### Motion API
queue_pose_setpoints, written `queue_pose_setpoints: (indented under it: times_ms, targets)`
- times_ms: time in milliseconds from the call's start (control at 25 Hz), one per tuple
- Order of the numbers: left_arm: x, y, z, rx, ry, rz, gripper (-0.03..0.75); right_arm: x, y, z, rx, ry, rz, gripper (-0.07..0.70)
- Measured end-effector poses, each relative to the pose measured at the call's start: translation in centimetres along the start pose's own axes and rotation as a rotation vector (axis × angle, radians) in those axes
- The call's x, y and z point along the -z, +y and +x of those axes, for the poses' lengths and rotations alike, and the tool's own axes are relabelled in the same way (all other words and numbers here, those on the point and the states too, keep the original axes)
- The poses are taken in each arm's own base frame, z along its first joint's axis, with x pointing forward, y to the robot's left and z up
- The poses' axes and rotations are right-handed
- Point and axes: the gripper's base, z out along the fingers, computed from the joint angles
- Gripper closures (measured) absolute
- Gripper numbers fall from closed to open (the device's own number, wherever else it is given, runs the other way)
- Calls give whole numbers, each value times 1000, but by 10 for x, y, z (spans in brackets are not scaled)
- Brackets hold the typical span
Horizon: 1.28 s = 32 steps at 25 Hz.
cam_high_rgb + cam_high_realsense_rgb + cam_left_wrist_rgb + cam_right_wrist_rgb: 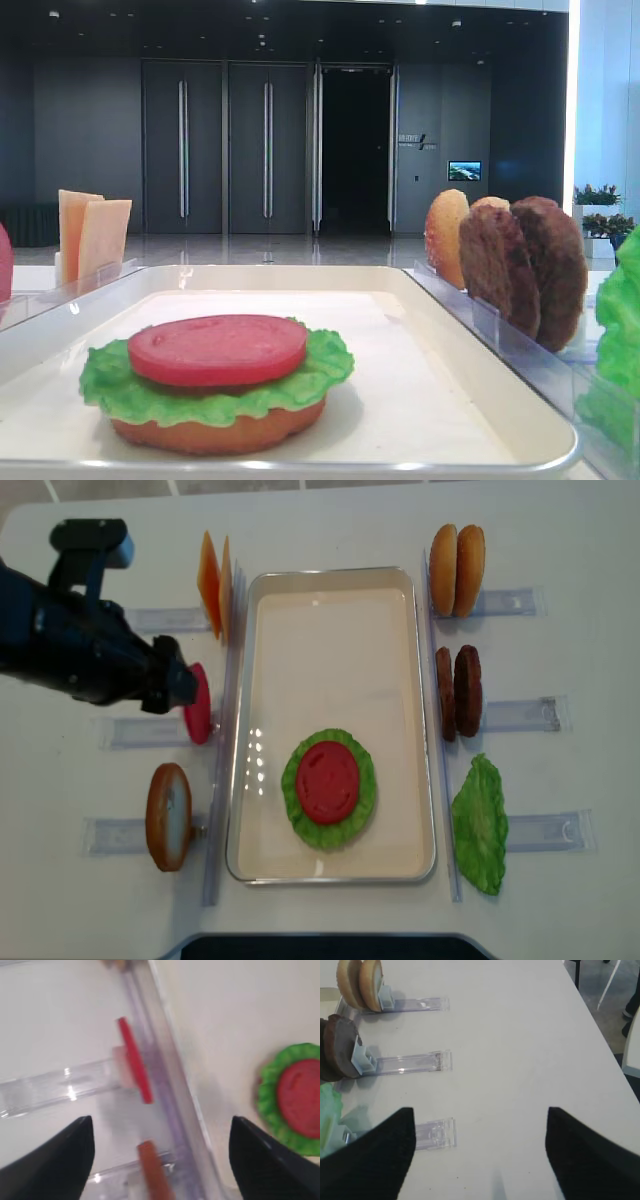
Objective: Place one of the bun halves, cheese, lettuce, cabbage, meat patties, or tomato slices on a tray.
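Stack nearest the low camera: golden orange-brown round bun half (220, 432) lies flat in the large shallow white rectangular tray (331, 862), with the bright green ruffled lettuce disc (292, 810) on it and a glossy red round tomato slice (328, 781) on top.
Tray contents: only that stack, toward the near end.
Left gripper (160, 1160): black fingers spread wide, nothing between them, hovering over the clear plastic holders left of the tray.
Right gripper (477, 1147): black fingers wide apart, holding nothing, over bare white table (520, 1035).
Left holders: a second red tomato slice (198, 717) stands on edge just beside the left arm's tip; pale orange square cheese slices (214, 583) stand at the far end; one more brown bun half (168, 816) stands nearer.
Right holders: two golden bun halves (457, 569), two dark brown rough meat patties (458, 691), and a green leaf (481, 824) standing on edge in the third clear holder.
Overhead view only: the whole layout and the left arm.
Low view only: a dark hall with tall doors behind the table.
Left wrist view: blurred.
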Motion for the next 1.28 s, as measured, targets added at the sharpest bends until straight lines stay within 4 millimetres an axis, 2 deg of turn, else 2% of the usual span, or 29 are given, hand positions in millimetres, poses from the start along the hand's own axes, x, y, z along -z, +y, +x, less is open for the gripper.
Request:
queue_pose_setpoints:
  times_ms: [160,320,480,720,1000,1280]
  targets:
    - [9,25,9,8,87,-185,76,0,0,0,0,0,0,90]
    - [13,33,18,-15,182,-277,76,0,0,0,0,0,0,90]
    - [16,34,29,-10,214,-285,76,0,0,0,0,0,0,90]
    - [22,30,68,14,205,-253,76,0,0,0,0,0,0,90]
    - [37,23,112,48,109,-197,76,0,0,0,0,1,0,90]
    - [49,19,142,37,-9,-155,76,0,0,0,0,1,0,90]
